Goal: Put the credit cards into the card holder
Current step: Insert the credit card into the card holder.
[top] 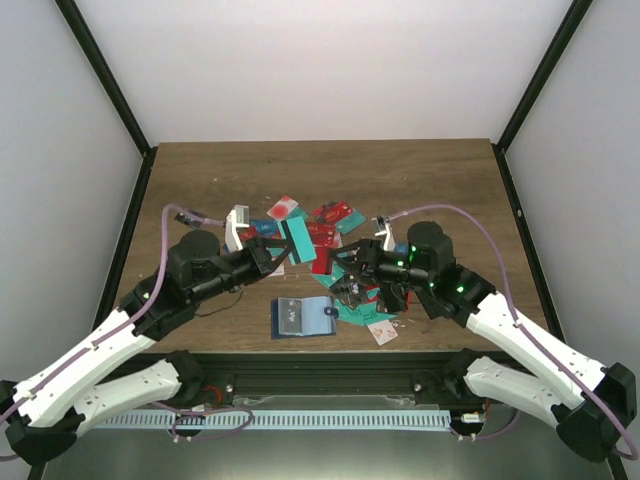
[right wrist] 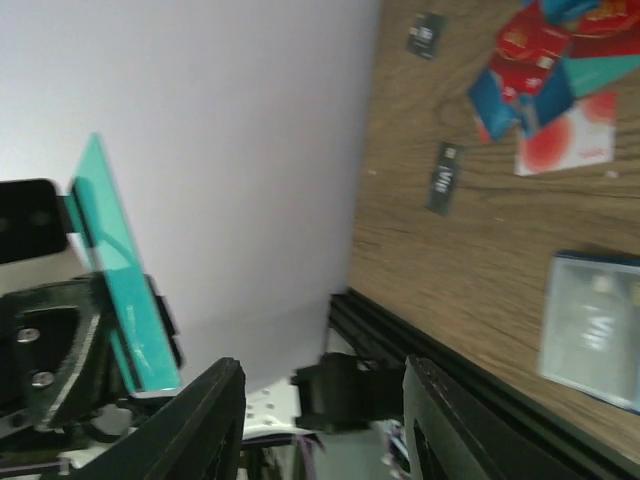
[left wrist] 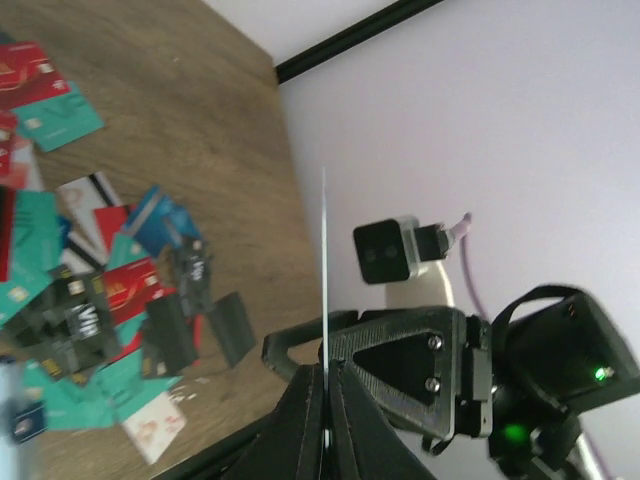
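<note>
My left gripper (top: 276, 256) is shut on a teal credit card (top: 297, 240) and holds it upright above the table, over the pile. In the left wrist view the card (left wrist: 324, 260) shows edge-on between the shut fingers (left wrist: 305, 415). My right gripper (top: 347, 276) is open and empty, facing the left gripper across a small gap above the pile of credit cards (top: 325, 232). Its view shows the held teal card (right wrist: 120, 290) at the left. The card holder (top: 303, 317) lies open and flat near the front edge, below both grippers; it also shows in the right wrist view (right wrist: 590, 330).
Red, teal, blue and black cards lie scattered mid-table (left wrist: 90, 290). More cards, one white with red (top: 383, 331), lie right of the holder. A small black piece (right wrist: 443, 178) lies apart on the wood. The black rail (top: 320, 365) runs along the front edge.
</note>
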### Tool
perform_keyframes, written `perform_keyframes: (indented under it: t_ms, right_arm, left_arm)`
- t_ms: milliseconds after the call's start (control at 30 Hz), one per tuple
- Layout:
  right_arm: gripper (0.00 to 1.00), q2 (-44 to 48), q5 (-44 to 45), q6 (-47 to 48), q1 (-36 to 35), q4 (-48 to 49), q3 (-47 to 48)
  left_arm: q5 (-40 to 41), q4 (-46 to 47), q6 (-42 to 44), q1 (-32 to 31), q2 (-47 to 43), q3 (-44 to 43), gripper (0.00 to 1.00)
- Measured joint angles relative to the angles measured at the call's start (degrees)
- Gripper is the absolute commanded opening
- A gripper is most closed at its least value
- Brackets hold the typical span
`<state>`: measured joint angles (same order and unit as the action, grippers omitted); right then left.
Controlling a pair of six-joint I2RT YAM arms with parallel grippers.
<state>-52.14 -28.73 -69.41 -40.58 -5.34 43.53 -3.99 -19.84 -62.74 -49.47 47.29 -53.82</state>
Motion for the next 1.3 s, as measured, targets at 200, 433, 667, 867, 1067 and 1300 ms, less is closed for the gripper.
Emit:
perform_keyframes:
  t_ms: [200,433,667,867,1067,1300]
  right_arm:
    - [0.46,-1.1,0.1,9.7,0.8,-10.9,0.1]
    - [0.46,-4.4,-0.1,16.9,1.0,-16.5,0.0]
    - [0.45,-7.0,-3.2,18.3,1.0,-14.0,-6.2]
    - [0.45,-10.3,-5.2,18.5,1.0,-11.8,-10.6]
    - [0.45,-13.8,-5.8,18.9,1.0,-9.4,-11.7]
    - [0.44,-18.4,-6.3,19.2,1.0,-6.5,-11.9]
  left_arm:
    - [-2.3,-8.4,4.4,0.3,-2.2,1.8,0.04]
    - [-7.0,-12.1,7.0,1.4,-1.9,7.7,0.04]
    - [-15.3,-9.5,7.7,5.6,-1.6,18.6,0.04]
    - [-21.4,-6.1,9.1,10.3,-0.5,25.5,0.04]
    - [-26.0,-1.6,12.2,13.3,2.8,28.0,0.04]
    - [-30.0,3.8,16.7,15.6,10.7,28.8,0.04]
